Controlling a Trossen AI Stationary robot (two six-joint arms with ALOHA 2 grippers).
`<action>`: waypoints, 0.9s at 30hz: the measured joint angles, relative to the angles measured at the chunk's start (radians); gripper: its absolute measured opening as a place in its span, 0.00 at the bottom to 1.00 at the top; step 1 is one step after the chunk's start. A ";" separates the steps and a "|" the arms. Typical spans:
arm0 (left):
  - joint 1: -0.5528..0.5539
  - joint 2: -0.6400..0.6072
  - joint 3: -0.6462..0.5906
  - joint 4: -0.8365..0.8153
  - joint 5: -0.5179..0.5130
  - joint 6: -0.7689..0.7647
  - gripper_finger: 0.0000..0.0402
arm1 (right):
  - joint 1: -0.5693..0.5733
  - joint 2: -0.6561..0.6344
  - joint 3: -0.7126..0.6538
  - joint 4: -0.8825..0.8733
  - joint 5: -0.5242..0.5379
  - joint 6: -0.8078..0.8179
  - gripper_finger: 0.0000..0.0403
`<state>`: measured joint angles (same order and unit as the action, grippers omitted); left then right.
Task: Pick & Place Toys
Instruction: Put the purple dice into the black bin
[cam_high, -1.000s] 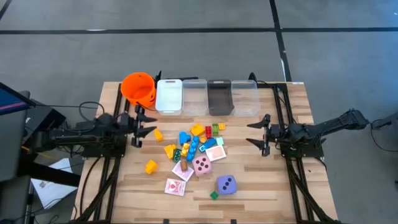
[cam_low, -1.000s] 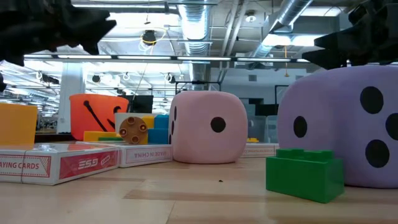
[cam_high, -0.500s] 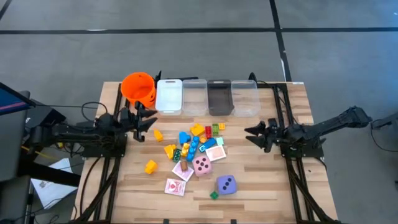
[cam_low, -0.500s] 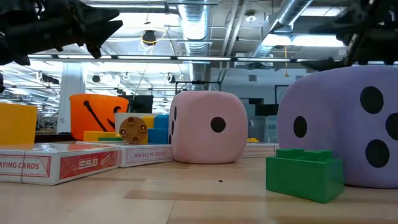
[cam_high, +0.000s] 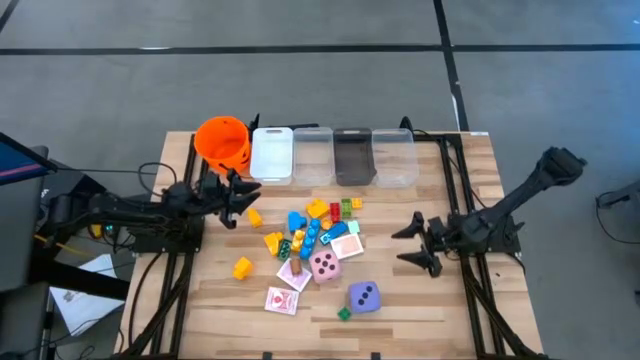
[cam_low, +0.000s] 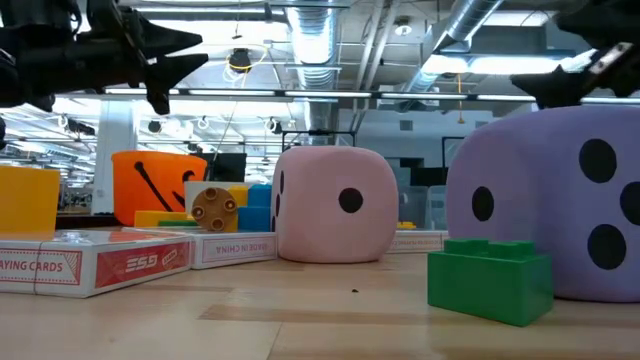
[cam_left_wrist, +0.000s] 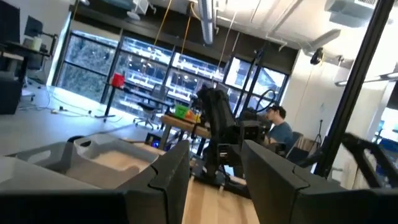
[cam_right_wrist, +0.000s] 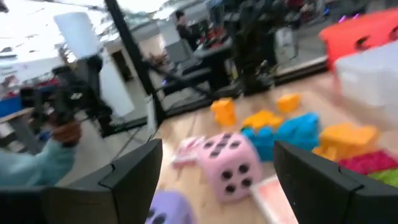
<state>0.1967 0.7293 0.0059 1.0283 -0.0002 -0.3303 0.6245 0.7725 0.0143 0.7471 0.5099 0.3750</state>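
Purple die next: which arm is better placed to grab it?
Right, I'd say. The right gripper is open, empty and off the purple die's own side of the pile. The left gripper sits beyond the pile, near the orange bucket.

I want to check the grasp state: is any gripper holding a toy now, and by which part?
Nothing is held. The left gripper and the right gripper both hang open and empty above the table.
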 joint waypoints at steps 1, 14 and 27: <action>0.000 0.010 0.000 0.000 0.000 0.014 0.35 | 0.027 0.020 0.000 0.005 0.032 0.014 0.74; 0.000 0.141 0.000 0.037 -0.173 0.098 0.35 | 0.310 0.499 0.002 0.184 0.714 0.186 0.74; 0.001 0.150 0.007 0.235 -0.258 0.097 0.35 | 0.264 0.846 0.109 0.505 0.542 -0.039 0.74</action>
<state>0.1978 0.8791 0.0127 1.2629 -0.2586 -0.2329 0.8885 1.6187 0.1235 1.2517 1.0518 0.3359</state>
